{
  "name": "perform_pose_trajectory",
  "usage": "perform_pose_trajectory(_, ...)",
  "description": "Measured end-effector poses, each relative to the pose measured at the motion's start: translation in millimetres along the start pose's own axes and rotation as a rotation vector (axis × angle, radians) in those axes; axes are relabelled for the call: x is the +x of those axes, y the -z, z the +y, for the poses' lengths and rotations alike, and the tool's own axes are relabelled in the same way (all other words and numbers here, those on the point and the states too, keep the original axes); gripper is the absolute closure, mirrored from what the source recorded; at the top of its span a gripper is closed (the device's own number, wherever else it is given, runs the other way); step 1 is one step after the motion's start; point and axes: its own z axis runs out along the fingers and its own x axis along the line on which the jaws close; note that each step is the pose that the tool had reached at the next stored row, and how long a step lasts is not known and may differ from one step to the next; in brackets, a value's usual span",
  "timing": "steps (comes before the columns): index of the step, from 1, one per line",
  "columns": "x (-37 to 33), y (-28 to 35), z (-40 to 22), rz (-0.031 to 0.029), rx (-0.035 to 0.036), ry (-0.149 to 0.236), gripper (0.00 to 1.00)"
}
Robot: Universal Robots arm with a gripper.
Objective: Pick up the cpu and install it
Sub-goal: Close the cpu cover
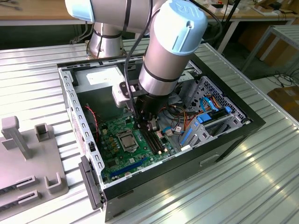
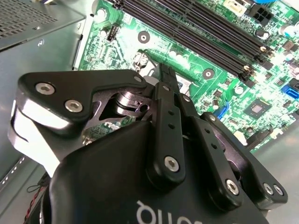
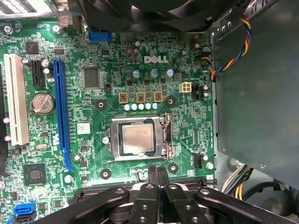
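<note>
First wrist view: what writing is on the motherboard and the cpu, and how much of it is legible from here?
Motherboard: one large white maker's mark, legible, a brand name only.
Cpu: faint marks on its metal top, too dim to read.
White sticker: print too small to read.
Coin cell and small white component labels: too small to read.
Gripper: in the second wrist view, white lettering on its body, cut off, not readable.
</note>
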Motion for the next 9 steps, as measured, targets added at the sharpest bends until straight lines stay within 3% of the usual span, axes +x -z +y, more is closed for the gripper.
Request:
perform_pose_trajectory(2,1.0,-6.7,-0.2,0.0001,-0.0001,0.002,0.89)
perform_pose_trajectory(4,2.8,-8.0,-0.3,0.0016,-0.0002,0.004,0.89)
perform_pose_trajectory(7,5.6,-7.7,-0.4,0.0161,0.0002,0.005,0.89)
perform_pose_trajectory(9,7.1,-7.7,-0.5,0.021,0.0004,0.006,0.89)
